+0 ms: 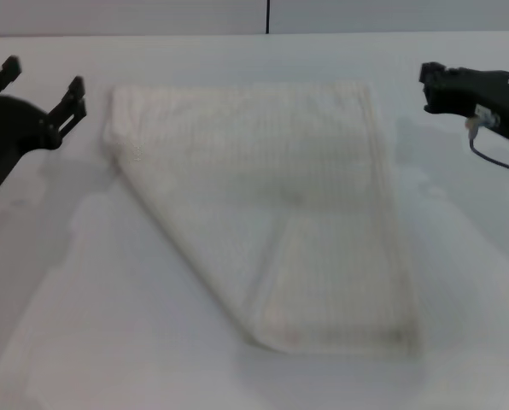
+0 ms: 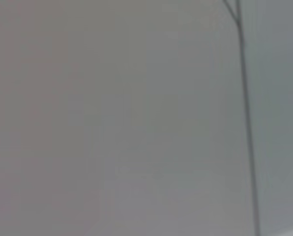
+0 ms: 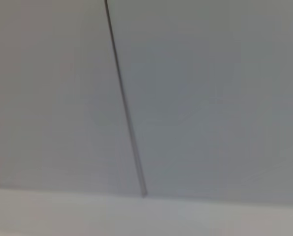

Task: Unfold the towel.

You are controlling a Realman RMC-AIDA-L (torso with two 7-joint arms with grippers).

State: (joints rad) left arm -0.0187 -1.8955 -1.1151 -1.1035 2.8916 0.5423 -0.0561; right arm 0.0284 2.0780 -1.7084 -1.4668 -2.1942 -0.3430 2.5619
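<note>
On the white worktop [image 1: 58, 325], near its middle, lies the towel [image 1: 272, 213], a cream-white cloth with a faint ribbed stripe texture. It is not spread to a full square. Its far edge runs parallel to the far edge of the worktop, and its right edge runs straight toward the near edge. Its left side is a long diagonal fold line from the far-left corner of the cloth down to the near edge of the cloth. A folded-over layer shows as a slightly raised panel in the near-right part of the cloth.

Left gripper [image 1: 41, 94]: black, held above the far-left part of the worktop, just beside the far-left corner of the towel but apart from it. Its fingers [image 1: 73, 96] stand spread, with nothing between them.

Right gripper [image 1: 434, 85]: black, held above the far-right part of the worktop, near the towel's far-right corner and clear of the cloth. Whether its fingers are open or closed cannot be told.

Both wrist views show only a pale wall with a thin dark seam [image 2: 247, 123] [image 3: 126, 108]; the right wrist view also shows a strip of the worktop's edge [image 3: 136, 216].
</note>
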